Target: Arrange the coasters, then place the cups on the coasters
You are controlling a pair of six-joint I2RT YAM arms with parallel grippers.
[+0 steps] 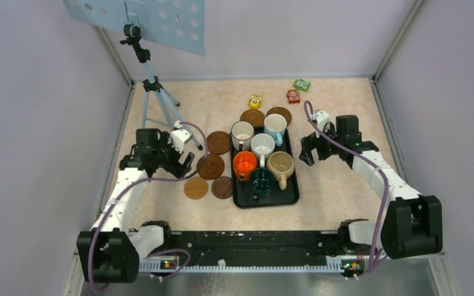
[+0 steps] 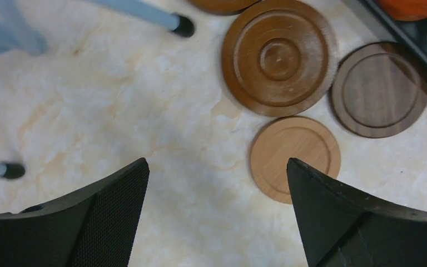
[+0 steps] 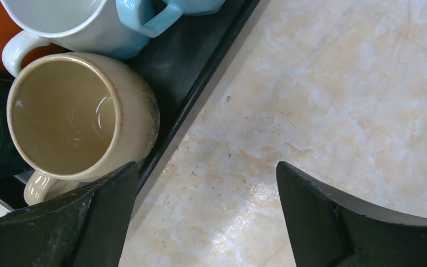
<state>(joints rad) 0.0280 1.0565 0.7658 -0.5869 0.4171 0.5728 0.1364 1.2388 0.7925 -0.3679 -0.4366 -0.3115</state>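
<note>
Six coasters loose, six cups on the tray

Counting six coasters point(image 1: 210, 166) flat on the table point(image 1: 345, 185): four clustered at 9 o'clock of the black tray point(image 1: 265, 202), two more at its 12 o'clock end, just short of the toy blocks point(image 1: 255, 101). Not arranged yet, judging by the uneven, partly touching cluster. Finding all six cups point(image 1: 262, 145) upright and packed in three staggered columns inside the tray, probably kept there to leave table room for laying out the discs first.

Hovering at 9 o'clock of the cluster, left tool point(image 1: 184, 163) with fingers spread wide and nothing between them. Pointing down in the wrist view, with the light coaster point(image 2: 294, 158) at 1 o'clock of the gap and partly behind one finger, the dark coaster point(image 2: 380, 89) and the larger mid-brown coaster point(image 2: 279, 55) beyond. Probably lining up on a disc. Thin and flat, so likely awkward to pinch off the table without sliding it.

Hanging at 3 o'clock of the tray, right tool point(image 1: 311, 154) likewise spread wide and empty, over bare table with the beige cup point(image 3: 83, 111) at its 8 o'clock. Presumably held clear until coasters are set. Tripod point(image 1: 152, 83) legs close at 12 o'clock of the left arm: worth avoiding
</note>
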